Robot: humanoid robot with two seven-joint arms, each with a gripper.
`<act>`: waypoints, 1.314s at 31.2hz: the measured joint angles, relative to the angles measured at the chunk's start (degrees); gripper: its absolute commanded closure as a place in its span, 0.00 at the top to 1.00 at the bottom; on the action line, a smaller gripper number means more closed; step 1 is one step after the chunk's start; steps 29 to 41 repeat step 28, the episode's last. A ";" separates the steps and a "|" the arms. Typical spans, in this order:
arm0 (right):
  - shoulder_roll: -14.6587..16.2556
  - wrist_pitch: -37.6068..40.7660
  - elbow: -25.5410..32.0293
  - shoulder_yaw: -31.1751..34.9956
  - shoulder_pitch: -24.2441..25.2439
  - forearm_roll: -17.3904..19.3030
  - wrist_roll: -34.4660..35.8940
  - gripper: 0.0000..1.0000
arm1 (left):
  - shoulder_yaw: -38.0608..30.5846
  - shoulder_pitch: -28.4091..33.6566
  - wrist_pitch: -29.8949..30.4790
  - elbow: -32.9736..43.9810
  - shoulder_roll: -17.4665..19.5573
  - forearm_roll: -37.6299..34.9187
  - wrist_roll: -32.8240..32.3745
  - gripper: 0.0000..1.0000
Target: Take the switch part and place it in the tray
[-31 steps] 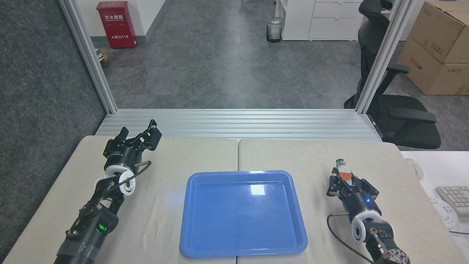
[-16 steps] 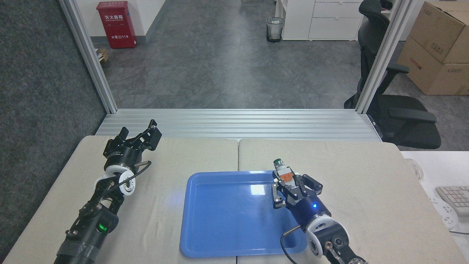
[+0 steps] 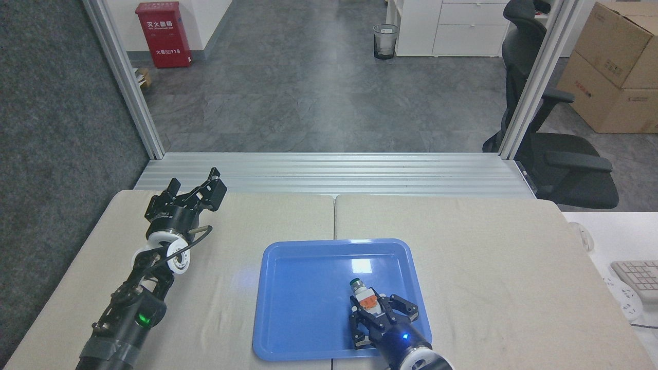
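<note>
I see the switch part (image 3: 364,297) clamped between the fingers of my right gripper (image 3: 371,307), over the near right part of the blue tray (image 3: 308,308). Its round silver-green end points away from me and its orange piece sits just ahead of the gripper's black body. I cannot tell whether the part touches the tray floor or hangs just above it. A blue light glows on the gripper's wrist, and the arm comes in over the tray's near rim. The tray lies across the seam of the two beige table pads (image 3: 488,246), its glossy floor otherwise bare with a white glare spot toward the far side. My left gripper (image 3: 198,191) rests well apart from the tray at the far left of the table, its fingers spread and holding nothing
</note>
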State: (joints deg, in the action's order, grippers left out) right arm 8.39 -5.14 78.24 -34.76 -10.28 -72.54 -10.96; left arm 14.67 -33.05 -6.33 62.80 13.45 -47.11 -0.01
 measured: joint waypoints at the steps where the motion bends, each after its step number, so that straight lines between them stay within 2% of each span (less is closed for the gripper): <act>1: -0.12 -0.24 -0.23 -0.08 0.08 -0.12 -0.03 0.72 | 0.00 0.00 0.00 0.00 0.00 0.00 0.00 1.00; 3: -0.32 -0.50 -0.68 -0.13 0.22 -0.27 -0.05 0.97 | 0.00 0.00 0.00 -0.01 0.00 0.00 0.00 1.00; 4: -0.43 -0.60 -0.89 -0.13 0.23 -0.30 -0.05 0.99 | 0.00 0.00 0.00 -0.01 0.00 0.00 0.00 1.00; 11: -2.56 -0.84 -2.03 3.41 -2.61 0.64 1.61 0.99 | 0.00 0.00 0.00 0.00 0.00 0.00 0.00 1.00; 17: -3.74 -0.59 -2.96 9.49 -8.46 1.28 4.45 0.99 | 0.00 0.00 0.00 0.00 0.00 0.00 0.00 1.00; 22: -1.94 -0.49 -4.03 14.01 -12.59 1.86 5.51 0.99 | 0.01 0.00 0.00 0.01 0.00 0.00 0.00 1.00; 28: 1.48 -0.34 -5.05 17.94 -14.99 3.45 6.39 0.99 | 0.00 0.00 0.00 0.01 0.00 0.00 0.00 1.00; 41: 1.48 -0.34 -5.05 17.94 -14.99 3.45 6.39 0.99 | 0.00 0.00 0.00 0.01 0.00 0.00 0.00 1.00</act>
